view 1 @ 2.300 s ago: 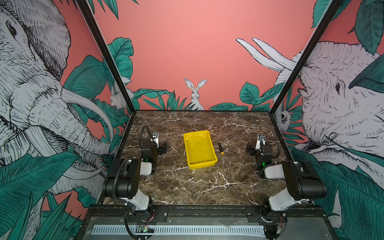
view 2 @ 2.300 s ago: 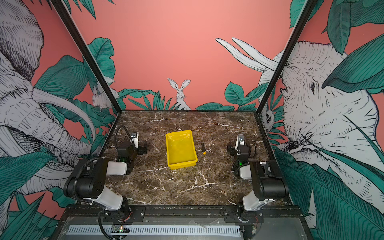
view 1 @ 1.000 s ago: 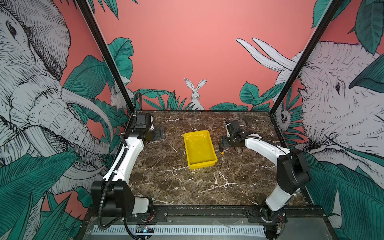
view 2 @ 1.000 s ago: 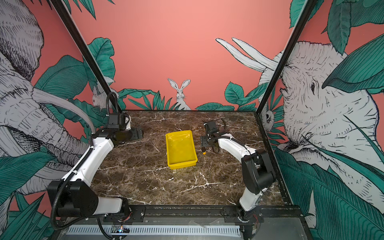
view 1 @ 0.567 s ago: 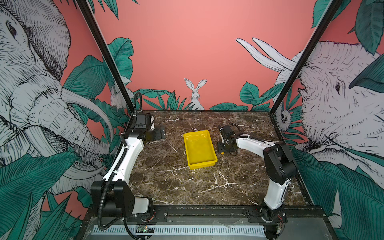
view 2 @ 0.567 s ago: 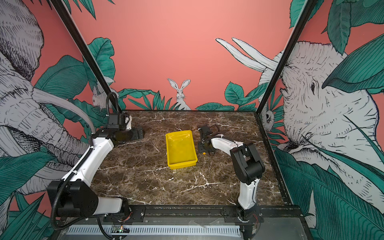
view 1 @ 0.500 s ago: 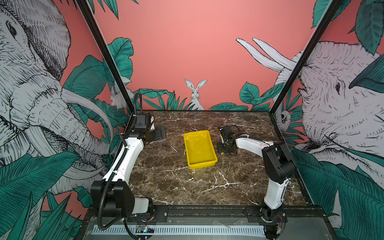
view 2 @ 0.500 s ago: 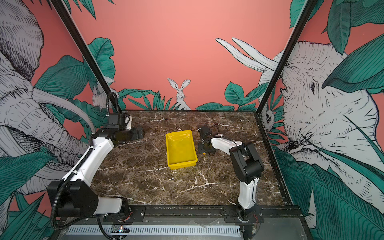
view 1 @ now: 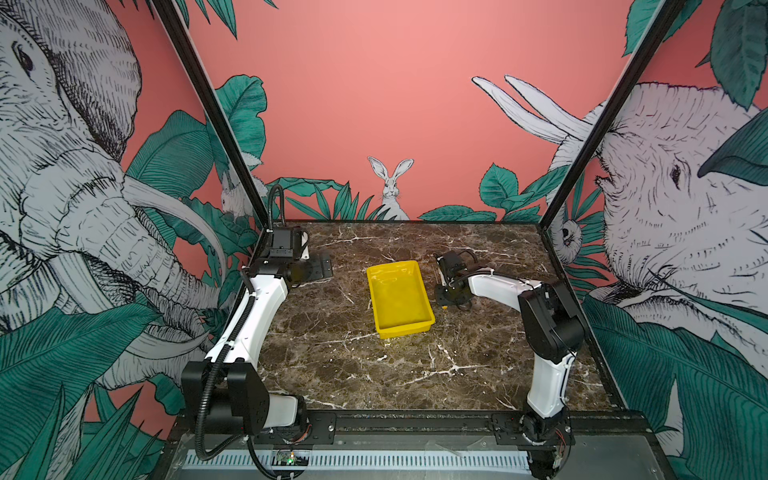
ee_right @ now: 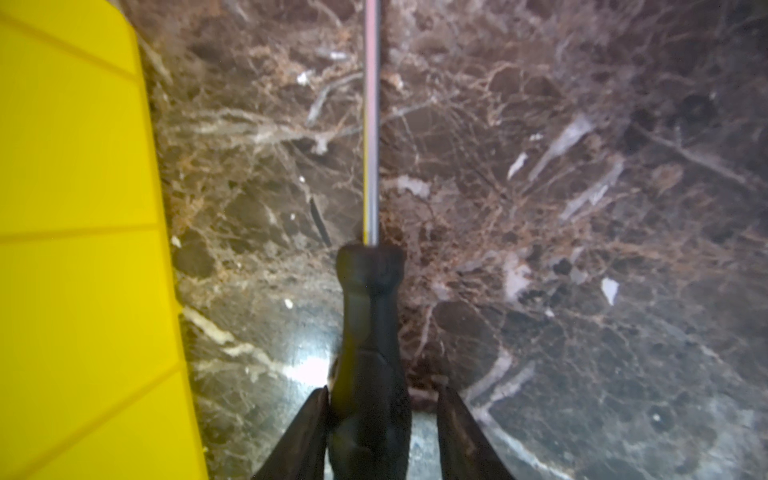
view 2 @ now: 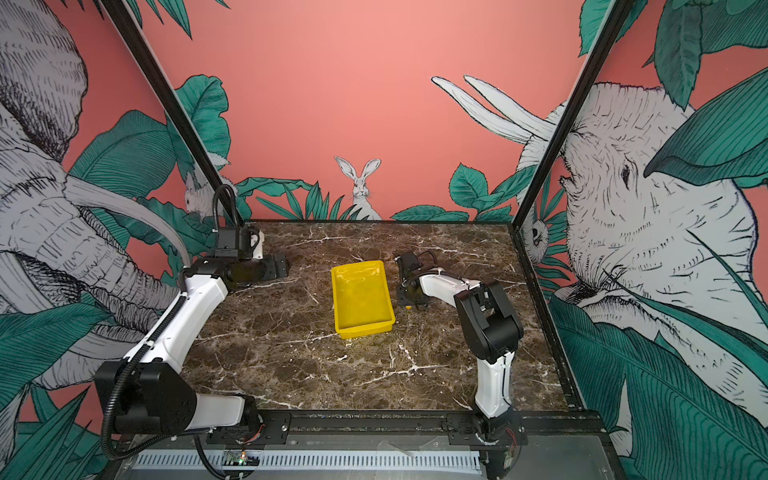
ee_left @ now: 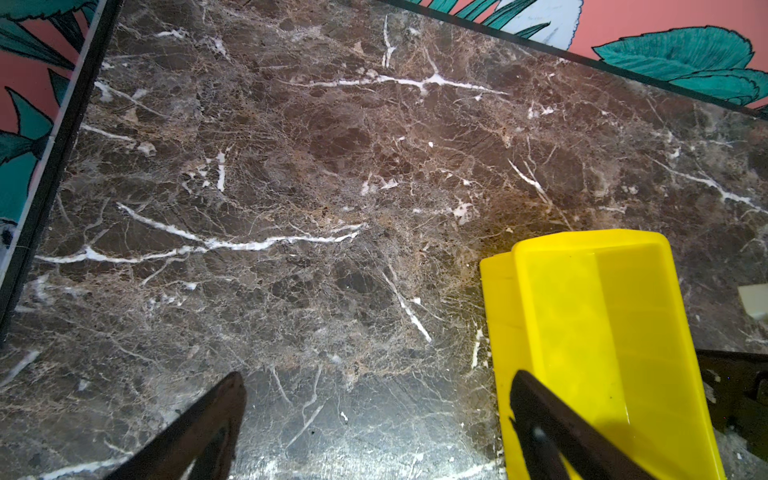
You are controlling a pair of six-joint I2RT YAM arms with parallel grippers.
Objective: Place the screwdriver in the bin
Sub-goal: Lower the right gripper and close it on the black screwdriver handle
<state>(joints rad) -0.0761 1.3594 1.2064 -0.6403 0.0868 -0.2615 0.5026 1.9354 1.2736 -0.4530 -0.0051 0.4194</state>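
Beside the bin [ee_right: 79,249], on the marble table [ee_right: 582,249], the screwdriver [ee_right: 368,332] is lying between the right gripper [ee_right: 380,419] fingers; one finger is touching its black handle, the other standing just off it. Left gripper [ee_left: 374,419] is hovering spread wide near the bin's far corner

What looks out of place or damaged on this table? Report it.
Nothing stands out. The bin sits upright and empty; the screwdriver lies flat on the marble beside it, straddled by the right gripper.
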